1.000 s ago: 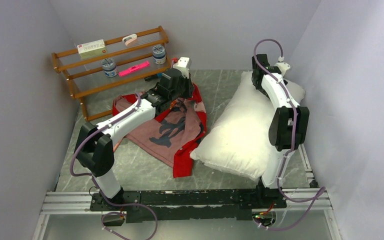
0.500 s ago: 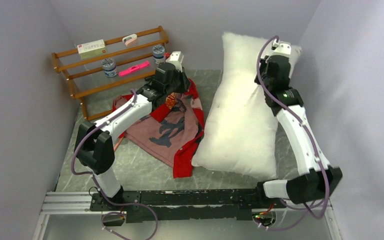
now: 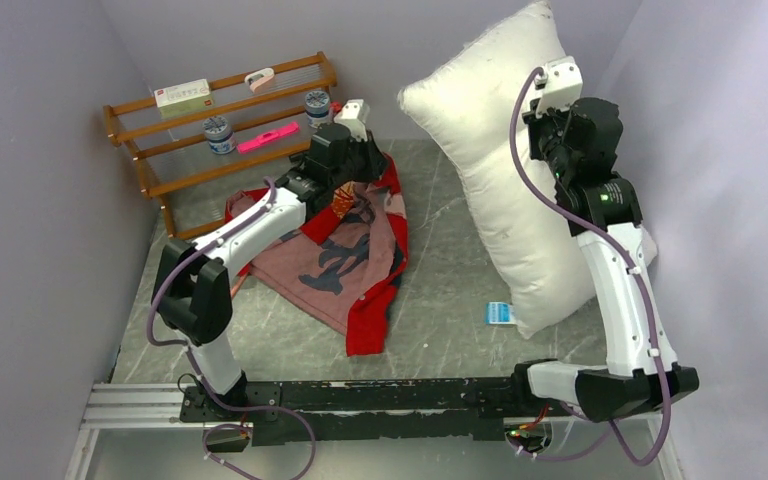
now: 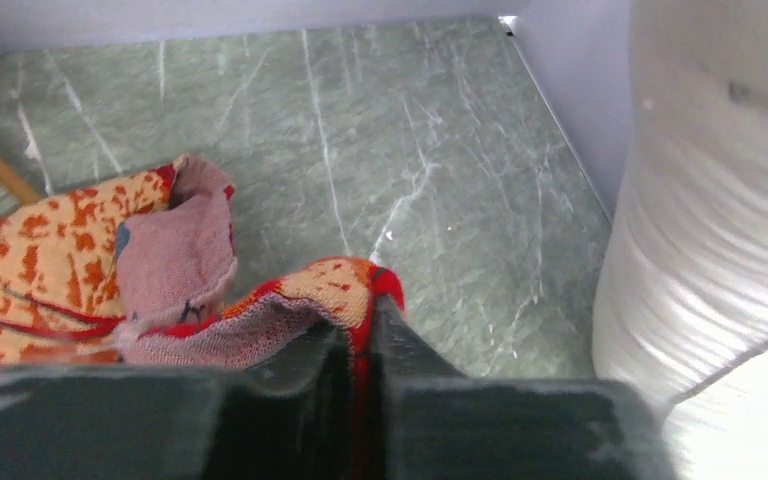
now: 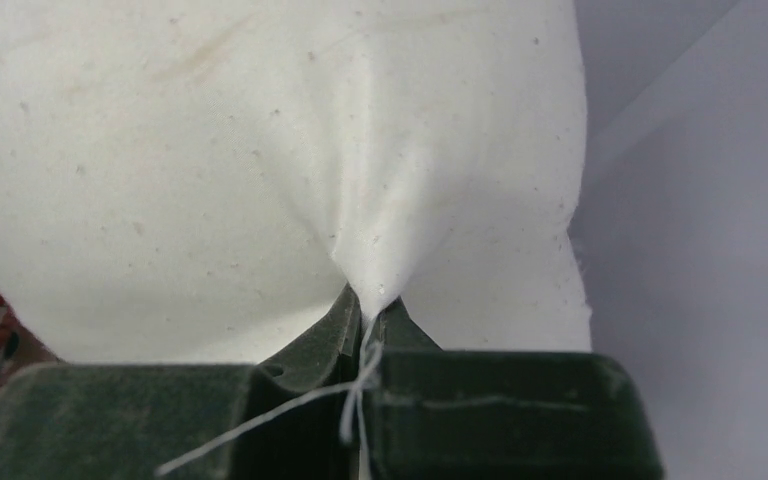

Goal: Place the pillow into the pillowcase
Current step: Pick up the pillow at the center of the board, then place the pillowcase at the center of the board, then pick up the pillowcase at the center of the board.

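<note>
At the far left corner of the grey-green marbled table [image 3: 440,300]: a slatted brown wooden rack [image 3: 150,180]. On its top shelf, a flat white box with a red printed line [image 3: 182,93], lettering too small to read, and a pale pink clip [image 3: 259,78]. On a shelf below, a small round jar with a blue-and-white label [image 3: 218,133] and a 2nd like it [image 3: 317,107], text unreadable on both, with a flat hot-pink bar [image 3: 268,137] between them.

Just right of the rack, toward the table's middle: the crumpled red fabric pillowcase with red-blotched orange print and dark cartoon faces [image 3: 360,260], paler pink reverse showing. At its far red-and-orange hem: the left gripper [image 4: 360,318], jaws starting to open with the cloth still between them and the hem held a little above the table.

Further right: the large plump plain white pillow [image 3: 490,170], held up on end and leaning, top corner high against the back wall, lower end down near the table's right edge. At the bottom seam, a small blue-and-white tag [image 3: 501,313], print illegible. Faint soiling and specks on the fabric in the right wrist view. Pinching a peak of the pillow's cloth up high: the right gripper [image 5: 368,300], jaws closed on the fabric, a loose white thread [image 5: 290,410] trailing across its fingers.
</note>
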### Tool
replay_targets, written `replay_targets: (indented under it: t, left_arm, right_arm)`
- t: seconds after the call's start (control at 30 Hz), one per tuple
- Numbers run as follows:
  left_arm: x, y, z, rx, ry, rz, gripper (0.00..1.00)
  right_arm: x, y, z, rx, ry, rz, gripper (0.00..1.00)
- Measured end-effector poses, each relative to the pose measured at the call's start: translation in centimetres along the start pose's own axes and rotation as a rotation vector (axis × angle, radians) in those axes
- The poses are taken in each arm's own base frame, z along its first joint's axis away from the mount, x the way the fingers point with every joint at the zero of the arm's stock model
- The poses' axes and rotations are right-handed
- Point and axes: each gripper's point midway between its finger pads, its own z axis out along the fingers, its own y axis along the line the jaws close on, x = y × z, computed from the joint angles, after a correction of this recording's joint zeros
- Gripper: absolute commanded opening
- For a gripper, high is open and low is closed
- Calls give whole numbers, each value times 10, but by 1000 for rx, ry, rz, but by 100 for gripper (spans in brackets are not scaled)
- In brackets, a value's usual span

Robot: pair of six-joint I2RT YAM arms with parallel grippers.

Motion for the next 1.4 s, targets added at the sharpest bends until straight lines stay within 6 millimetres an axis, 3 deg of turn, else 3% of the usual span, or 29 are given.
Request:
replay_targets:
  t: [0.03,0.1,0.17,0.27,0.5,0.6,0.73,0.9,1.07,1.2,1.4]
  left_arm:
    - [1,-3,3,17,-2,-4,51]
    - [6,-6,9,44,25,13,68]
    - [5,-8,19,51,56,46,80]
    - [6,-3,15,29,81,96,86]
    - [19,6,-46,1,124,140,66]
    - [37,5,-67,36,156,129,63]
    - [99,16,-87,54,290,96,63]
    - [201,37,-115,6,533,53,53]
    - [260,42,-140,-1,668,12,51]
    - [278,28,-147,56,696,-23,46]
    - [294,-23,-155,253,701,-96,40]
  right_arm:
    - [1,-1,-3,3,4,-4,0]
    - [3,-4,-11,13,8,-4,0]
    - [6,-6,-20,20,5,-4,0]
    - [12,-7,-37,28,5,-3,0]
    - [20,-9,-63,37,5,12,0]
    - [22,-9,-72,38,3,23,0]
    - [18,-11,-86,43,-19,44,0]
    - [10,-11,-99,36,-60,63,0]
    - [7,-9,-104,23,-74,68,0]
    - [7,-6,-104,9,-72,72,0]
    - [8,-6,-106,7,-72,73,0]
